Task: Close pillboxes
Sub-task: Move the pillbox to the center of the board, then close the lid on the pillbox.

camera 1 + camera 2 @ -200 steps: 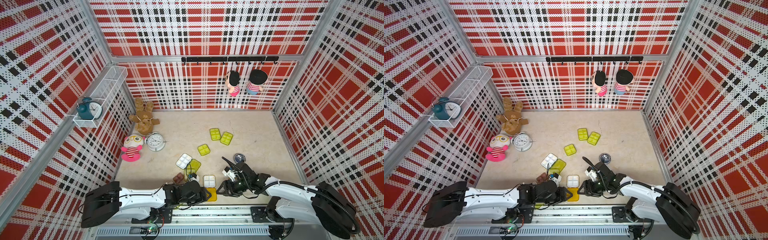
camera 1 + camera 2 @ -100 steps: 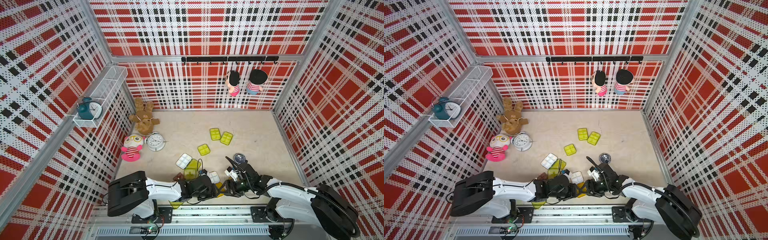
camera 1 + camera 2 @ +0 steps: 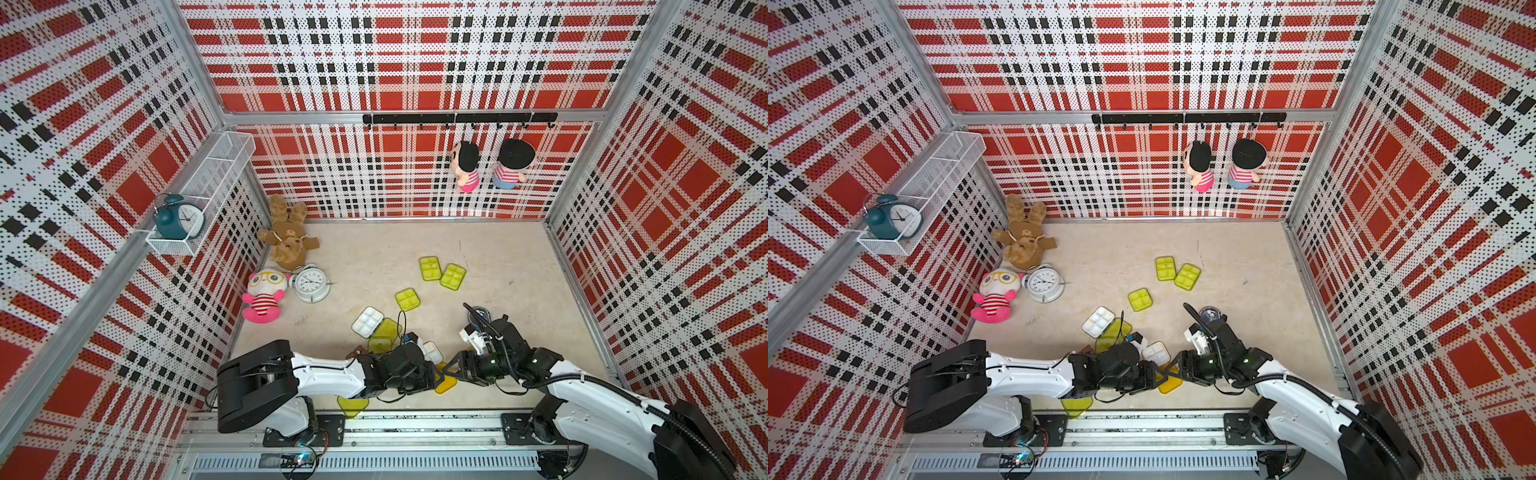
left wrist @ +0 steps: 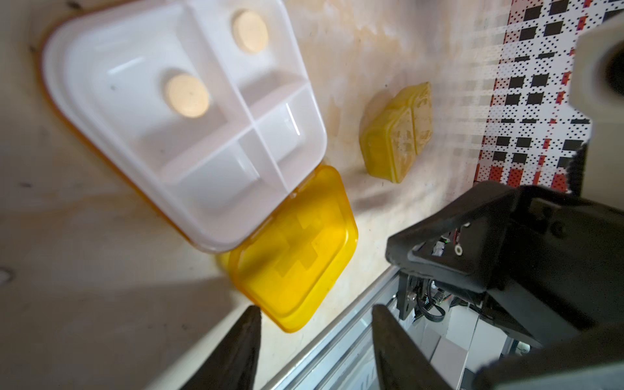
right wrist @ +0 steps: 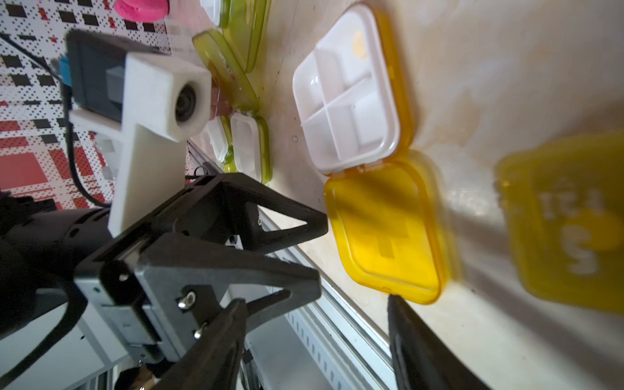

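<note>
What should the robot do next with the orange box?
Probably ease the left pincer forward so one finger catches the free edge of the orange lid and tips it toward the white tray. The lid lies flat open, hinged to the tray, with the open pincer right at that edge.

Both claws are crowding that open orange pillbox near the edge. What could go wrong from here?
The left gripper and right gripper sit almost tip to tip at the orange lid, so they might collide. The white tray holds two loose pills; a clumsy push could tip it and spill them. The lid lies close to the front rail, so a shove might slide it over.
</note>
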`<state>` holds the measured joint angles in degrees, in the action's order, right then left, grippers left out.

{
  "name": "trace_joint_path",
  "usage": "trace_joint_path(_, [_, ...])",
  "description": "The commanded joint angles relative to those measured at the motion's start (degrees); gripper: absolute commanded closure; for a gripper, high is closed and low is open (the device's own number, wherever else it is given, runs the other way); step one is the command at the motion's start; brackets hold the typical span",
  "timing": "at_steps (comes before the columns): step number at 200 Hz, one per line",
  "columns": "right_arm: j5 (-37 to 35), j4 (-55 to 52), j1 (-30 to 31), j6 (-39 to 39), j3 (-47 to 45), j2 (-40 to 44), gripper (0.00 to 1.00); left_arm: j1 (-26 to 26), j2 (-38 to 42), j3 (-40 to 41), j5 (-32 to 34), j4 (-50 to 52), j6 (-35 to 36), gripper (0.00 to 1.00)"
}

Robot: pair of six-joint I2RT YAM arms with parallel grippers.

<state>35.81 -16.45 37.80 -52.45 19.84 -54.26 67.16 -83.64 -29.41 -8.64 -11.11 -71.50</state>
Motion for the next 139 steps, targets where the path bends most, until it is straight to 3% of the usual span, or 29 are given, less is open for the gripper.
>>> trace_joint_path(1, [-4.4,-10.7,-1.0,5.1,1.5,-0.6,0.31,-0.9,1.1,0.7,-0.4,0.2,1.5,0.44])
trace_joint_path(22, [-4.4,-9.9,-1.0,6.0,0.9,-2.6,0.31,-1.3,0.3,0.5,-0.8,-0.2,1.9,0.44])
trace_joint_path(88, [4.1,7.5,-1.0,3.5,-2.6,-11.7,0.31,-1.3,-3.8,-0.2,-2.1,-3.6,2.6,0.45])
trace_joint_path(139, [7.6,19.1,-1.0,-2.3,-5.3,-10.9,0.31,-1.3,-7.1,-4.0,-3.5,-4.1,4.0,0.46])
